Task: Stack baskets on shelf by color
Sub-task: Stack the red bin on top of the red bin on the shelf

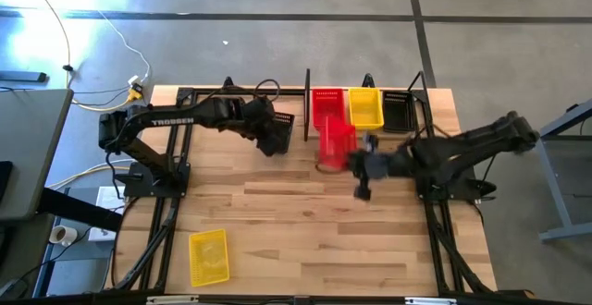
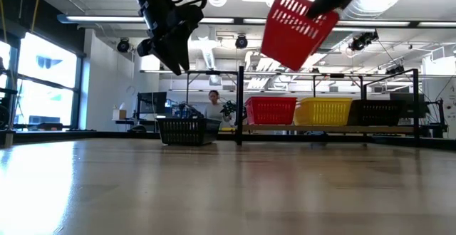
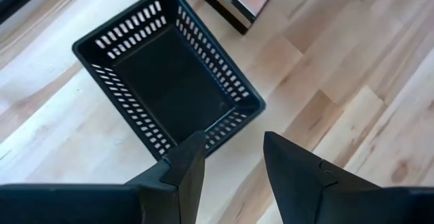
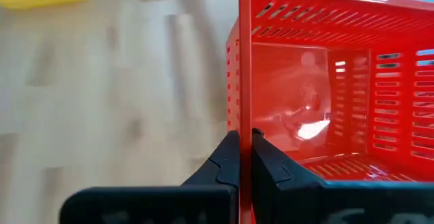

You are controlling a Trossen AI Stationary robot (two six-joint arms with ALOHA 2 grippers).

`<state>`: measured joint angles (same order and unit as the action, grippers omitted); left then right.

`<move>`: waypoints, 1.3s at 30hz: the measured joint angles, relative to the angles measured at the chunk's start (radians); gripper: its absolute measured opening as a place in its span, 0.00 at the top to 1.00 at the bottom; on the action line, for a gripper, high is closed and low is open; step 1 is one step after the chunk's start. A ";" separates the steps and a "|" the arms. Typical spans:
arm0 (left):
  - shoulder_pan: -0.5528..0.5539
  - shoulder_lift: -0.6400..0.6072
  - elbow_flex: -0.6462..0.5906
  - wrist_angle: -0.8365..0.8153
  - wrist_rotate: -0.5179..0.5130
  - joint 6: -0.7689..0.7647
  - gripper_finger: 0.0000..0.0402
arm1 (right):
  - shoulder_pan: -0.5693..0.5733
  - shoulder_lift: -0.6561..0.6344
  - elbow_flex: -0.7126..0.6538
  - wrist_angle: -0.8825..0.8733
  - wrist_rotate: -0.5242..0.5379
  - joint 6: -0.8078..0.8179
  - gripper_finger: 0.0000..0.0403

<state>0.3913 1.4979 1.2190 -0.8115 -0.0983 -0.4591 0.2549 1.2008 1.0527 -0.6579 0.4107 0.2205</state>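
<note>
My right gripper [image 4: 245, 151] is shut on a red basket [image 1: 335, 145], carried high and tilted in front of the shelf [image 2: 335, 129]. On the shelf board stand a red basket [image 2: 271, 110], a yellow basket [image 2: 324, 112] and a black basket [image 2: 374, 112], side by side. My left gripper [image 3: 234, 161] is open and hovers above a black basket [image 3: 169, 75], which rests on its base on the table just left of the shelf's end post. Another yellow basket [image 1: 208, 254] lies near the table's near left corner. My right gripper pinches one wall of the red basket at its rim [image 4: 244, 125], one finger inside [image 4: 268, 166] and one outside [image 4: 227, 163]. The basket is lifted clear of the table and hangs tilted [image 2: 296, 28], its open side turned toward the gripper.
The shelf's black end posts [image 1: 307, 102] stand up at the table's far edge. In the left wrist view the shelf's corner [image 3: 234, 0] shows beyond the black basket. A person [image 2: 212, 105] sits far behind the table. Bare wood spreads across the table's middle and near right.
</note>
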 joint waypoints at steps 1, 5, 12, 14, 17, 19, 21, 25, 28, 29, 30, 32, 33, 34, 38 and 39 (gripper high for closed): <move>0.005 0.000 0.000 0.000 0.002 0.000 0.65 | -0.039 -0.007 0.000 0.000 -0.003 -0.050 1.00; 0.028 0.000 0.000 0.000 0.005 0.000 0.65 | -0.208 -0.020 0.005 -0.002 -0.056 -0.244 1.00; 0.057 0.000 0.000 0.000 0.005 0.000 0.65 | -0.469 -0.015 0.067 -0.010 -0.136 -0.509 1.00; 0.062 0.000 0.000 0.000 0.005 0.000 0.65 | -0.525 -0.015 0.081 -0.008 -0.150 -0.567 1.00; 0.067 0.000 0.000 0.000 0.005 0.000 0.65 | -0.592 -0.015 0.092 -0.009 -0.179 -0.646 1.00; 0.067 0.000 0.000 0.001 0.005 0.000 0.65 | -0.623 -0.005 0.101 -0.004 -0.180 -0.691 1.00; 0.067 0.000 0.000 0.001 0.002 0.000 0.65 | -0.650 0.014 0.111 -0.005 -0.183 -0.729 1.00; 0.067 0.000 0.000 0.001 0.001 0.000 0.65 | -0.684 0.077 0.149 -0.004 -0.183 -0.778 1.00; 0.067 0.000 0.000 0.001 0.000 0.000 0.65 | -0.696 0.134 0.182 -0.025 -0.212 -0.778 1.00; 0.067 0.000 0.000 0.001 0.000 0.000 0.65 | -0.697 0.151 0.191 -0.040 -0.225 -0.778 1.00; 0.067 0.000 0.000 0.001 0.000 0.000 0.65 | -0.696 0.169 0.198 -0.053 -0.229 -0.777 1.00; 0.067 0.000 0.000 0.001 0.000 -0.001 0.65 | -0.696 0.204 0.211 -0.071 -0.232 -0.776 1.00; 0.067 0.000 0.000 0.000 0.000 -0.004 0.65 | -0.693 0.218 0.215 -0.083 -0.232 -0.774 1.00; 0.067 0.000 0.000 0.000 0.000 -0.007 0.65 | -0.691 0.231 0.219 -0.095 -0.235 -0.767 1.00; 0.067 0.000 0.000 0.001 -0.001 -0.009 0.65 | -0.691 0.277 0.226 -0.106 -0.292 -0.720 1.00; 0.066 0.000 0.000 0.000 -0.001 -0.009 0.65 | -0.691 0.285 0.226 -0.106 -0.304 -0.718 1.00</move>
<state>0.4576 1.4979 1.2190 -0.8112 -0.0990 -0.4683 -0.4358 1.4861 1.2789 -0.7642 0.1069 -0.4973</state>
